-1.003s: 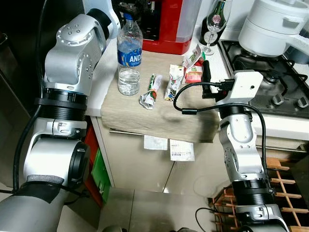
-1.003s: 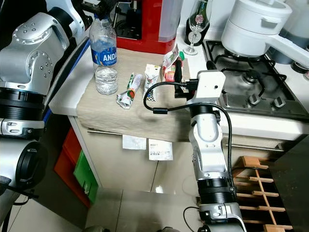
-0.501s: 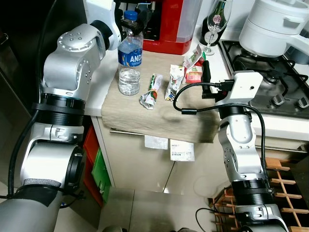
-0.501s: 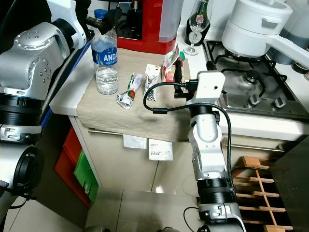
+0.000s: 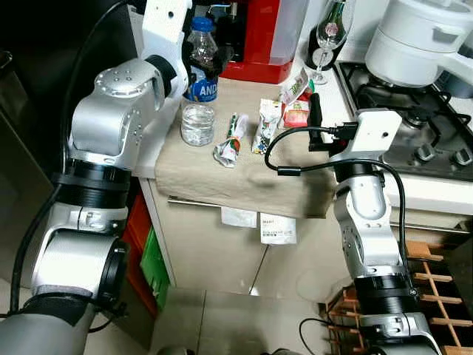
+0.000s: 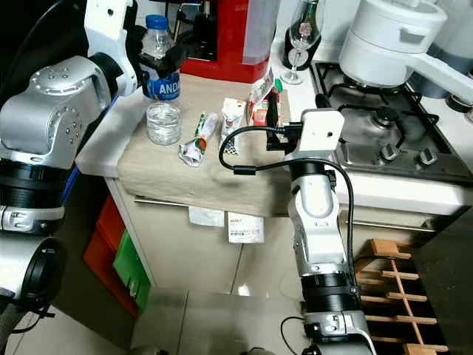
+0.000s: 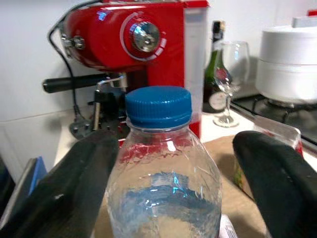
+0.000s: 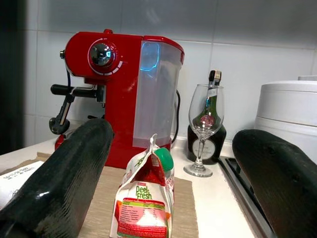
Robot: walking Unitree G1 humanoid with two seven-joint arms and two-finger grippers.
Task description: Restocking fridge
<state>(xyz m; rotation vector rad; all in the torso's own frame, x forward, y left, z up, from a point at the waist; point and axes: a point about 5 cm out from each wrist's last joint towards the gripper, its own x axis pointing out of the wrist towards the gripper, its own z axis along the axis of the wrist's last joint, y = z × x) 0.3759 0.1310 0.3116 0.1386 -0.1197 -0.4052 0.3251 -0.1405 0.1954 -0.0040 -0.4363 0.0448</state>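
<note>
Readable on the blue label of the water bottle (image 5: pixel 199 78), near the bench's left edge: white capitals "AND", cut off by the bottle's curve; further letters cannot be told. Printed in green on the red-and-white juice carton (image 8: pixel 147 210), toward the bench's back edge: "peel fresh". On the wine bottle (image 8: pixel 207 136) at the back edge beside the hob, a round pale label whose print is too small to read. Two white paper slips (image 5: pixel 278 229) stuck to the cupboard front below the bench's front edge, bearing fine dark print, perhaps receipts, illegible. On the two small sachets (image 5: pixel 264 126) mid-bench, only coloured patterns, no legible words.
</note>
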